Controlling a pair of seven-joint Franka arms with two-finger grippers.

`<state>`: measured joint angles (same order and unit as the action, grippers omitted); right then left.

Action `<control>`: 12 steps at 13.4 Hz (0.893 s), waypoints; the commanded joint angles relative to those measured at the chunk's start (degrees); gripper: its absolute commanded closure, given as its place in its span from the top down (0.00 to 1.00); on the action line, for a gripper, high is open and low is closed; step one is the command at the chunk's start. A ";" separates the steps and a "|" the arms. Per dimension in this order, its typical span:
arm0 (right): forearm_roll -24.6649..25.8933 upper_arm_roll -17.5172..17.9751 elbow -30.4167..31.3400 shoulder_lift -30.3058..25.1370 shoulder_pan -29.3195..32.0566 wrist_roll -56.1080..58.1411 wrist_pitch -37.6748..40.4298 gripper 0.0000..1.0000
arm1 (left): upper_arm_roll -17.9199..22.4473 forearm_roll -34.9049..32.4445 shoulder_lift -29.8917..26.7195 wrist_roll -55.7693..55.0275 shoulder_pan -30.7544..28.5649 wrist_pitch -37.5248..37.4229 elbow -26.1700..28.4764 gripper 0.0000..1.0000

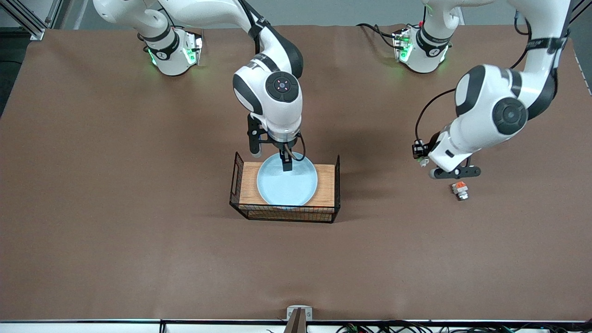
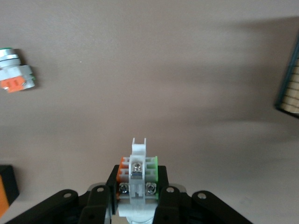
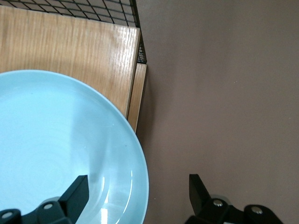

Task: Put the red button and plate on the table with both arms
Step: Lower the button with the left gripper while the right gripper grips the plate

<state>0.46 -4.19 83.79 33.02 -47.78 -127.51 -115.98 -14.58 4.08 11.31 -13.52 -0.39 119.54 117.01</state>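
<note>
Front view: round pale blue glossy plate (image 1: 286, 181) resting on the wood-topped black wire rack (image 1: 285, 192) at mid-table, on the plain brown matte table (image 1: 115, 185). Right gripper (image 1: 287, 163) down at the plate's rim nearest the robot bases. Left gripper (image 1: 423, 157) up over the table toward the left arm's end, with a small white block with an orange top (image 1: 459, 190) lying on the table just beside it.

Left wrist view: small white-grey red button part (image 2: 137, 179), orange and green at its sides, clamped between narrow jaws; orange-topped block (image 2: 16, 77) well apart on the table.

Right wrist view: jaws wide, straddling the plate's (image 3: 60, 140) rim, one fingertip (image 3: 77, 193) over the dish, the other outside.
</note>
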 commanded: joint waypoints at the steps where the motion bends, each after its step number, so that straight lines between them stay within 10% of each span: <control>1: 1.03 0.24 -1.70 1.44 -0.29 -1.34 0.15 0.85 | -0.01 -3.98 5.19 1.48 -0.66 4.02 -0.90 0.13; 7: 0.59 0.32 -1.70 1.88 -0.12 -1.25 -2.14 0.47 | -0.01 -10.49 14.16 1.57 -2.51 11.32 -2.13 0.13; 10: 0.51 0.41 -2.58 1.79 -0.21 -0.72 -2.05 0.04 | -0.01 -11.64 17.68 1.57 -2.60 12.12 -4.76 0.14; 12: 0.16 0.59 -3.72 1.53 -0.30 -0.81 -1.53 0.00 | 0.08 -11.73 19.79 1.48 -2.60 13.43 -5.91 0.16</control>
<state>0.41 -3.63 82.59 33.65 -48.03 -127.67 -117.92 -14.37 -6.51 28.86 -12.59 -2.87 132.02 113.28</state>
